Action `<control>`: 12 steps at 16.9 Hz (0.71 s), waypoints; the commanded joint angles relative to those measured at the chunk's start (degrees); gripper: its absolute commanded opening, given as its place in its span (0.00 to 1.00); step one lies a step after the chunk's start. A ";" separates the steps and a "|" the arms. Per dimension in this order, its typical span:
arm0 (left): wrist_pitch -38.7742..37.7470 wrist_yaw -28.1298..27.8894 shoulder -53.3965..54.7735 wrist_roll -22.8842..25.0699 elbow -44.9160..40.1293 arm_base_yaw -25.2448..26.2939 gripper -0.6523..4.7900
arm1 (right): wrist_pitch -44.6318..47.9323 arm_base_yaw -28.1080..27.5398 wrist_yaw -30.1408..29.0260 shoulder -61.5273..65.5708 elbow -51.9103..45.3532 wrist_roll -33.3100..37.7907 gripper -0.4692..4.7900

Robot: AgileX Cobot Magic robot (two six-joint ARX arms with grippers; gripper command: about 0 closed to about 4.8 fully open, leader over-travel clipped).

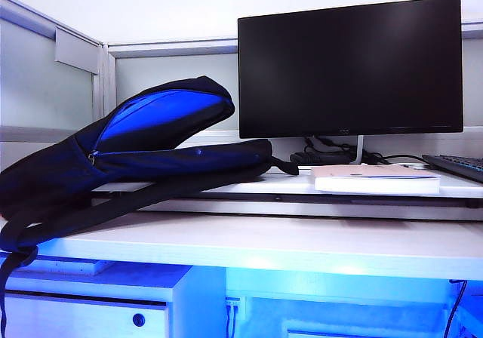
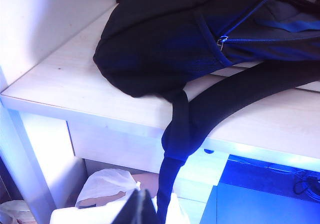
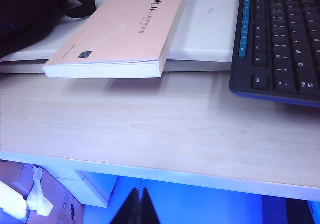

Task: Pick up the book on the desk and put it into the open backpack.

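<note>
book [image 3: 122,31]: overhangs raised shelf tier [image 3: 205,34], may slide or flop. backpack [image 1: 143,138]: mouth may sag. left hand [image 2: 136,207], right hand [image 3: 136,207]: closed, empty, above tabletop [image 3: 150,124].

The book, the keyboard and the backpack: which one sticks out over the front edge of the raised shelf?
The book: its near edge overhangs the shelf.

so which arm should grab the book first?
Right, probably. The book lies on the raised shelf straight ahead of the shut right gripper; the left gripper, also shut, faces the backpack.
</note>
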 commanded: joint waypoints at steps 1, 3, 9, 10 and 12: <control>0.68 0.31 0.00 -0.02 -0.37 0.02 0.12 | 0.22 0.00 -0.26 -0.20 0.24 -0.17 0.08; 2.01 1.90 0.00 -2.60 -0.11 0.02 0.12 | 0.83 0.00 -0.31 -0.20 0.26 -0.15 0.08; 9.73 13.27 0.00 -14.80 0.11 0.02 0.15 | 7.04 0.02 -2.05 -0.20 0.28 5.51 0.10; 12.79 15.58 0.00 -17.16 0.11 0.02 0.22 | 9.64 0.02 -3.67 -0.20 0.28 6.64 0.10; 19.96 18.05 0.00 -23.30 0.13 0.02 0.27 | 15.23 0.02 -6.62 -0.20 0.31 8.63 0.15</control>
